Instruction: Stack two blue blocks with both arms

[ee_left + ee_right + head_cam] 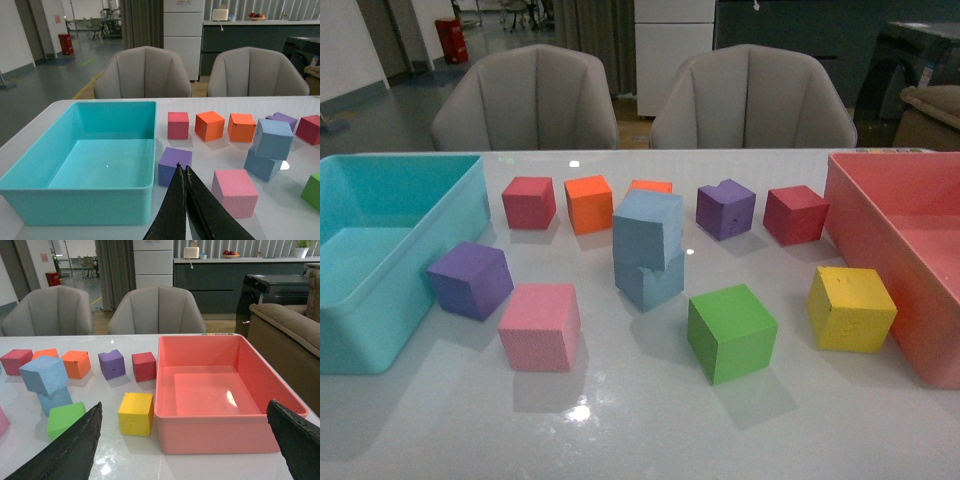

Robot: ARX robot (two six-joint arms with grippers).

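Two light blue blocks stand stacked at the table's middle: the upper block (648, 229) sits skewed on the lower block (650, 281). They also show in the left wrist view, upper (272, 139) on lower (262, 165), and in the right wrist view, upper (45, 374) on lower (55, 399). Neither arm shows in the front view. My left gripper (182, 172) is shut and empty, well away from the purple cube (174, 165). My right gripper (185, 422) is wide open and empty, back from the pink bin (220, 390).
A turquoise bin (380, 255) stands left, the pink bin (910, 260) right. Around the stack lie cubes: purple (470, 280), pink (540, 327), green (731, 332), yellow (850, 308), red (529, 202), orange (588, 203), purple (725, 209), dark red (795, 214). Two chairs stand behind the table.
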